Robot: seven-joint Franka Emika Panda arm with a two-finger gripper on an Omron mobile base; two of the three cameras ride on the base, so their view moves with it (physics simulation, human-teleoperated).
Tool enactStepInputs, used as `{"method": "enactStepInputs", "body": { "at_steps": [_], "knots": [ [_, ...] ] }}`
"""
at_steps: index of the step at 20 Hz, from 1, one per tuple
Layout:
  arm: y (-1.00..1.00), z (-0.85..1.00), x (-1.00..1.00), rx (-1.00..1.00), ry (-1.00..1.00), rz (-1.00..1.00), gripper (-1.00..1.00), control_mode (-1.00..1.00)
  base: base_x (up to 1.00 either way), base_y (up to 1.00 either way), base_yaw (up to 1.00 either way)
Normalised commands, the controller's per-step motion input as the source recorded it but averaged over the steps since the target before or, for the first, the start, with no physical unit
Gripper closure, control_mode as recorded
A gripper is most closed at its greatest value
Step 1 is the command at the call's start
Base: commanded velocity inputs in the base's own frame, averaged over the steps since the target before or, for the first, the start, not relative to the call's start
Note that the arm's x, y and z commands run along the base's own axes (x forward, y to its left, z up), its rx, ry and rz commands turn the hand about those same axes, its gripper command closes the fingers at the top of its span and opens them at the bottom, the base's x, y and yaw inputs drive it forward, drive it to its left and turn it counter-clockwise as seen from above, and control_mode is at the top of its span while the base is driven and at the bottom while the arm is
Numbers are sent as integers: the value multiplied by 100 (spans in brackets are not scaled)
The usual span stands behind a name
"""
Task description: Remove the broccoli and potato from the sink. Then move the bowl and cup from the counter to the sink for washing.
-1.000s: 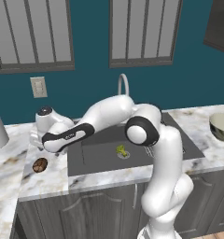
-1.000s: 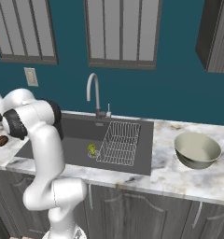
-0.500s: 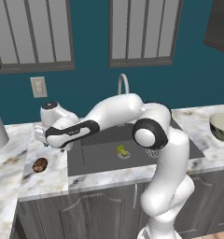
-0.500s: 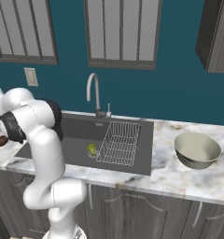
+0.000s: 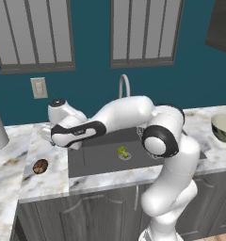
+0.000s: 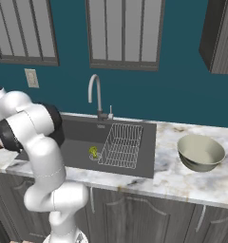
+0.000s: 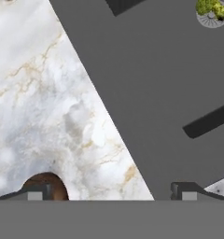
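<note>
We see the arm bent low and reaching to its left, across the front of the sink (image 5: 100,157), with the hand above the counter (image 5: 44,181) at the basin's left rim. In the hand view the gripper (image 7: 109,190) points down over the edge where marble meets basin, its two dark tips set wide apart and holding nothing. The potato (image 5: 40,165), a mottled reddish-brown oval, lies on the veined white marble left of the sink, beside one fingertip in the hand view. The broccoli (image 5: 122,151), bumpy and yellow-green, sits on the round drain of the flat dark grey basin. A wire rack (image 6: 120,144) fills the basin's right half beneath the curved chrome faucet (image 6: 93,92). The wide cream bowl (image 6: 200,152) rests on the counter well to the right
</note>
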Motion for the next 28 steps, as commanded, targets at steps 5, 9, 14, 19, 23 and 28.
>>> {"method": "enactStepInputs", "body": {
  "at_steps": [5, 9, 14, 19, 23, 28],
  "knots": [
    [-33, 10, -11, 0, 0, 13, -100, -100, 0, 0, 0],
    [-31, 6, -9, -1, 0, 16, -100, -100, 0, 0, 0],
    [-30, 1, -6, -3, -4, 18, -100, -100, 0, 0, 0],
    [-32, 0, -6, -2, -5, 19, -100, -100, 0, 0, 0],
    [-32, 1, -4, -1, -4, 22, -100, -100, 0, 0, 0],
    [-31, 1, 0, 0, 0, 21, -100, -100, 0, 0, 0]
  ]
}}
